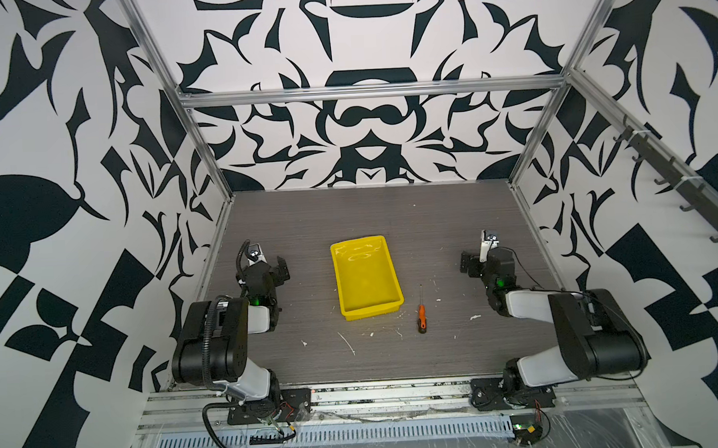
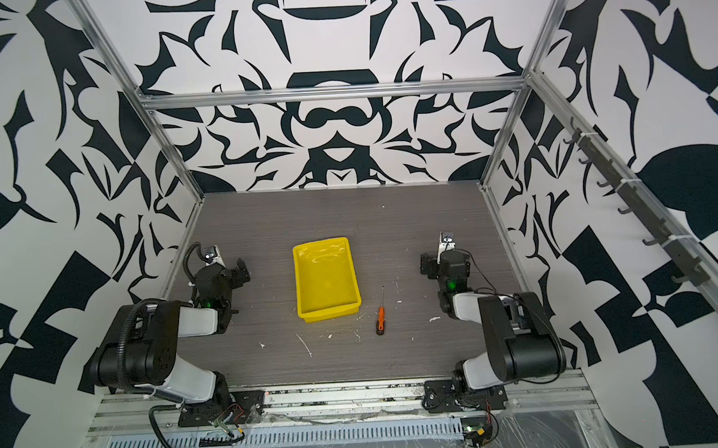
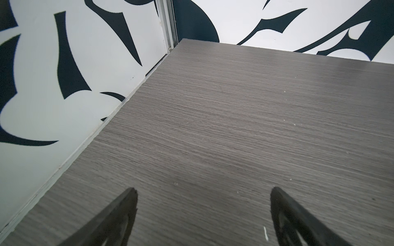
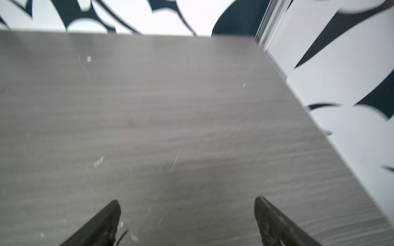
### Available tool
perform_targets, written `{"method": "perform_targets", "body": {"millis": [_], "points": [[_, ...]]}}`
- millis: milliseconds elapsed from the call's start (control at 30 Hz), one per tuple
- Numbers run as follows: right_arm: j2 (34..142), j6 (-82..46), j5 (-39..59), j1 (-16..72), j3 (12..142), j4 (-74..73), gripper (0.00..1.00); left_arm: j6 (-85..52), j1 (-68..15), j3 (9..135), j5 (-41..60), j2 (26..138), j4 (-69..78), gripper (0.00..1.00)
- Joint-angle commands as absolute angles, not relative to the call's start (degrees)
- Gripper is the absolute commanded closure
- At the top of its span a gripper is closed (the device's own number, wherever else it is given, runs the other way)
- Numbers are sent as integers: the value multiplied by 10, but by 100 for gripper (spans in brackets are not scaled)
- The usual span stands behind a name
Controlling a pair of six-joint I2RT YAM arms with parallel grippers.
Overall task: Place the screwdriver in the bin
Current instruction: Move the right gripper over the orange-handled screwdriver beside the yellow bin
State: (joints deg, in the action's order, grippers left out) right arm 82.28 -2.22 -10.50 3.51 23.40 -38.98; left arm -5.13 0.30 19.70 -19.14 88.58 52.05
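Left gripper: my jaws are spread wide, with only bare table between the fingertips. Nothing is held.

Right gripper: my jaws are likewise spread wide and hold nothing. The right wrist view is blurred, but both fingertips show clearly apart over bare tabletop.

The bin sits on the table between my two grippers, well apart from each. Its glossy inside holds nothing.

The screwdriver lies flat on the table, outside the bin. It is just beside the bin corner nearest my right arm's base and does not touch it. It sits inward of my right jaws and back toward my base, well apart from them. Its shaft points toward the back wall, and its black butt points toward my base. Neither wrist view shows it.

White scuffs and flecks mark the table near the screwdriver.
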Motion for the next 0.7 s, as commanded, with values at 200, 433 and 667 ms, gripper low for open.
{"method": "perform_targets", "body": {"millis": [200, 433, 667], "points": [[809, -19, -88, 38, 228, -401, 0, -60, 2, 207, -196, 891, 538, 1], [816, -14, -73, 38, 228, -412, 0, -60, 2, 207, -196, 890, 538, 1], [686, -82, -148, 59, 327, -125, 0, -60, 2, 207, -196, 891, 538, 1]]}}
